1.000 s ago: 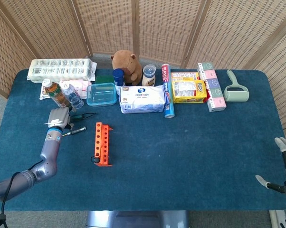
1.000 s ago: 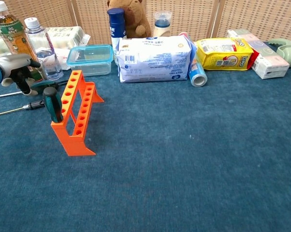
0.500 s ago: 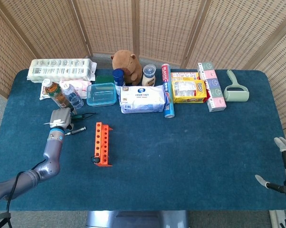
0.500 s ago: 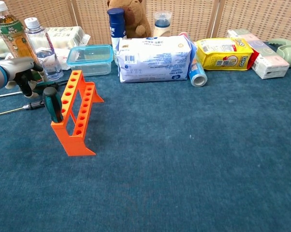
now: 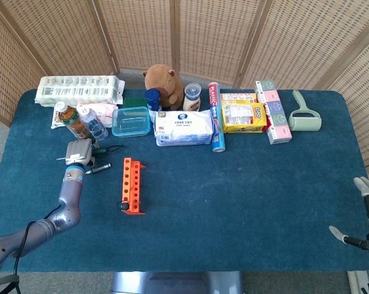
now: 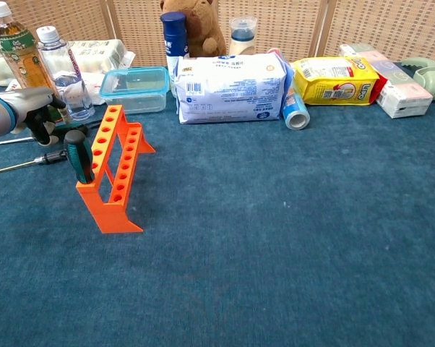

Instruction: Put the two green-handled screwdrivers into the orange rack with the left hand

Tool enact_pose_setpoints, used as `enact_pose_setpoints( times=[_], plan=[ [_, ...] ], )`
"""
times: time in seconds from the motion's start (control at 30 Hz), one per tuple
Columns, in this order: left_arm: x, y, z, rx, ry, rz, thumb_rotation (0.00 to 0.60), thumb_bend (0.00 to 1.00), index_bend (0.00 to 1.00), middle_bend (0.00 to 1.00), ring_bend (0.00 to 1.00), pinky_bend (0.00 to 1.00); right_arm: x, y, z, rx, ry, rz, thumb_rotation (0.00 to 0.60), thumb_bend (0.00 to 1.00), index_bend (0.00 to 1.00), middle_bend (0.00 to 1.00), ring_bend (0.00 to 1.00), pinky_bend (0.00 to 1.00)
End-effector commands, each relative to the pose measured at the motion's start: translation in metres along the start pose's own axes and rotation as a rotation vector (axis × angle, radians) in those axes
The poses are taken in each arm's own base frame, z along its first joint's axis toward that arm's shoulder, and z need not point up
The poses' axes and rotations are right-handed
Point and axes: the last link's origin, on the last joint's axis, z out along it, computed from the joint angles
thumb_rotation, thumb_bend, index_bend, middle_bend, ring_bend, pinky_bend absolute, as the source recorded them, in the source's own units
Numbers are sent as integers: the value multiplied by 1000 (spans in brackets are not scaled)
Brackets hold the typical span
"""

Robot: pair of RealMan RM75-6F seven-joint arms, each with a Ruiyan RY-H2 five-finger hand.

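The orange rack [image 5: 132, 185] [image 6: 114, 168] stands left of centre. One green-handled screwdriver [image 6: 78, 155] [image 5: 124, 206] stands upright in the rack's near end. The second green-handled screwdriver [image 6: 67, 127] [image 5: 102, 150] lies flat on the cloth just left of the rack's far end. My left hand [image 5: 78, 153] [image 6: 28, 107] hovers over that handle's left end with its fingers [image 6: 41, 124] curled down at it; whether they grip it is hidden. My right hand [image 5: 363, 225] hangs at the table's near right corner, fingers apart and holding nothing.
A black-handled screwdriver [image 5: 98, 168] [image 6: 31, 162] lies just in front of my left hand. Two bottles [image 6: 58, 69], a clear lidded box [image 6: 134, 88], a wipes pack [image 6: 230, 88] and other boxes line the back of the blue table [image 6: 290, 238].
My left hand has edged a little to the right, closer over the lying green handle. Both screwdrivers and the rack have stayed put. The right hand is still.
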Motion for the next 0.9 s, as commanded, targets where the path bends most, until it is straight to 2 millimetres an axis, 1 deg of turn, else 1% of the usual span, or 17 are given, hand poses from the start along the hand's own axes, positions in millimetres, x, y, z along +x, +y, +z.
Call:
enact_pose_setpoints(
  times=[0.03,0.23,0.47,0.53,0.67,0.9],
  plan=[
    [2,-2,-2,-2,4,-9,600,441,513,780,717,864,0,-1,-1,4,1,2,600,103,16,43,0,5],
    [11,-3,-12,-35,20,-39,600,442,514,780,717,864,0,-2,-2,14,-1,5,600,104,15,43,0,5],
    [39,-11,-31,-74,72,-97,600,442,513,780,717,864,-1,-4,-3,21,0,4,600,104,15,43,0,5],
    [44,-12,-35,-81,78,-108,600,442,513,780,717,864,-1,-5,-3,22,1,4,600,104,15,43,0,5],
    [62,-15,-50,-113,107,-142,600,443,513,780,717,864,-2,-5,-4,23,-1,3,600,104,15,43,0,7],
    [88,-14,-76,-168,150,-165,600,442,514,780,717,864,-2,-7,-5,27,-3,2,600,104,15,43,0,7]
  ],
)
